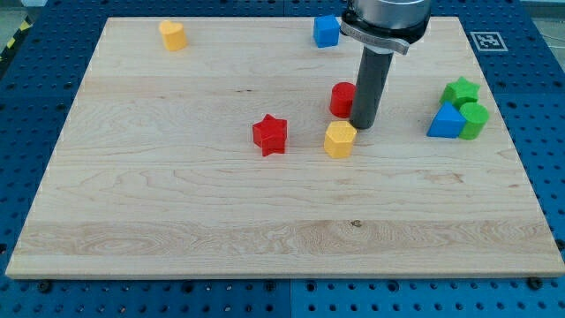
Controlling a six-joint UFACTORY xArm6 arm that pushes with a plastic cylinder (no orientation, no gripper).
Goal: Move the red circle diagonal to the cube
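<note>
here my tip (362, 124) touches the red circular block's (342, 99) right side, yellow hexagonal block (340, 140) just lower-left; blue cube (326, 31) well above. no jaws, just a rod.

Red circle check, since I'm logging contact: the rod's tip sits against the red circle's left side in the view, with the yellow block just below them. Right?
Not quite. In the camera view my tip sits at the right side of the red circle, not its left. The yellow block does lie just below them.
</note>
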